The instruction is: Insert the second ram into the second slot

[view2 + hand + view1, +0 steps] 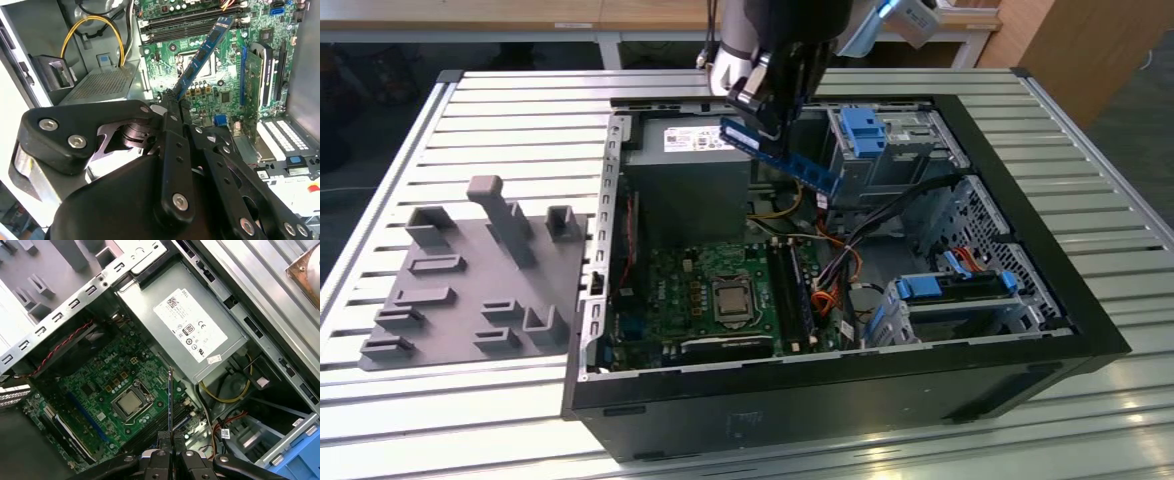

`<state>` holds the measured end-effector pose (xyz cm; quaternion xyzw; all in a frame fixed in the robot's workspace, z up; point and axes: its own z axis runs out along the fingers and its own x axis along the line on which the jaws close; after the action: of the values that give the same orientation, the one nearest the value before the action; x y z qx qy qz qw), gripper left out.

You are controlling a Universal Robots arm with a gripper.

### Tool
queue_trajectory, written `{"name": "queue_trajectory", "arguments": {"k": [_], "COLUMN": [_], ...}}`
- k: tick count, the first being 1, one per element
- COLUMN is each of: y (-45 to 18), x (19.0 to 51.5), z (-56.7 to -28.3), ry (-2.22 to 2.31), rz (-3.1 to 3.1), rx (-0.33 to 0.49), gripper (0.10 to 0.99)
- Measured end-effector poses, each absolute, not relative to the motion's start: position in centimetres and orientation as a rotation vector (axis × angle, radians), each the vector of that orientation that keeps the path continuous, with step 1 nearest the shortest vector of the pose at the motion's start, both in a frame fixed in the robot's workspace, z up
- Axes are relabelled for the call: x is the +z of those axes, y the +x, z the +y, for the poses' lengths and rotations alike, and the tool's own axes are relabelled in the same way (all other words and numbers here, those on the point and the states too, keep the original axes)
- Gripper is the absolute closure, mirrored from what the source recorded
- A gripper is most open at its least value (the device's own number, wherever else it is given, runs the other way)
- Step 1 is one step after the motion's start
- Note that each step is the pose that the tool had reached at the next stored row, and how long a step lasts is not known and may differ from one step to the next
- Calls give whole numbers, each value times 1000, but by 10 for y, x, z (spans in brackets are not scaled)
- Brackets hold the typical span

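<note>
My gripper [767,108] hangs over the open computer case [854,375], shut on the middle of the second ram [782,156], a thin blue board. The stick slants down toward the exterior view's right, well above the motherboard [707,290]. The second wrist view has the ram [202,55] jutting from the gripper [172,102] over the board. In the first wrist view the ram [170,400] is edge-on, clamped in the gripper [169,439]. The long dark memory slots [790,290] [195,22] lie beside the processor socket [730,296]. I cannot tell which one is the second slot.
A grey power supply [687,170] stands at the case's back, right beside the hanging stick. Blue drive-bay clips [865,130] and loose cables [854,225] crowd the exterior view's right. A grey fixture plate [467,270] with upright pegs lies left of the case.
</note>
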<state>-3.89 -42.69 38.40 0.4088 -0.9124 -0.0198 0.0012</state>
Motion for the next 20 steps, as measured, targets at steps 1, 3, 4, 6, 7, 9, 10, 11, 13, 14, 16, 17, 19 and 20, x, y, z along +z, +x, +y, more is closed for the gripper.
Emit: {"name": "queue_trajectory", "arguments": {"k": [1, 3, 4, 6, 7, 9, 10, 11, 13, 14, 16, 17, 19, 20], "y": [-39, -39, -39, -39, -39, -39, -39, -39, -39, -39, -39, -39, -39, -39], "x": [384, 384, 384, 384, 384, 384, 384, 384, 384, 384, 384, 384, 384, 384], "z": [-427, -427, -427, -427, -427, -427, -427, -427, -427, -427, -427, -427, -427, -427], "ry": [1266, 1231, 1216, 1189, 1176, 1151, 1139, 1128, 1108, 1099, 1082, 1073, 1056, 1048], "rz": [-2872, -2887, -2894, -2905, -2911, -2922, -2926, -2931, -2938, -2942, -2948, -2952, -2958, -2961], "rx": [-62, -61, -61, -61, -61, -61, -61, -61, -61, -61, -61, -61, -61, -61], "gripper": [953, 953, 953, 953, 953, 953, 953, 953, 953, 953, 953, 953, 953, 953]}}
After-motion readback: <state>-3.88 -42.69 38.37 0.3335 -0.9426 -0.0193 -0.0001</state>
